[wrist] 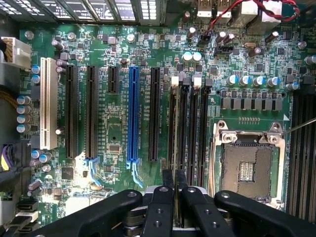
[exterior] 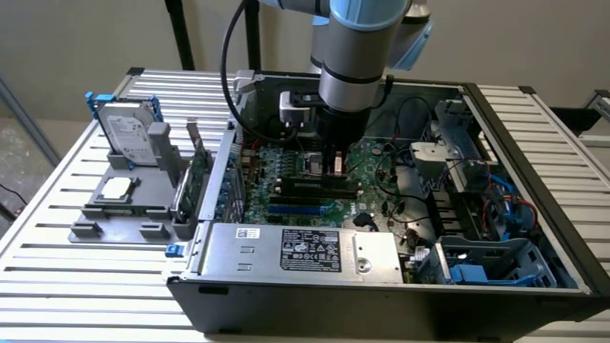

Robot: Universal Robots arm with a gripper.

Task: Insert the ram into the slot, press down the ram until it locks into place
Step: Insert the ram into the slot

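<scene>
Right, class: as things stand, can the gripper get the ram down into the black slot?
Probably yes. The gripper seems shut on the ram, held edge-on along the slot near the CPU socket; nothing lies across the slot, and its pale end clip looks unblocked.

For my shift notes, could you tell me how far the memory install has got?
Done: the gripper has the memory stick pinched edge-on, lined up along the black slots. In hand: that grip. Left: pressing it down to lock; I cannot tell if it has entered.

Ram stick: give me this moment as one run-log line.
gripper: shut on ram | ram: edge-on over black slots | seating: cannot tell
</scene>
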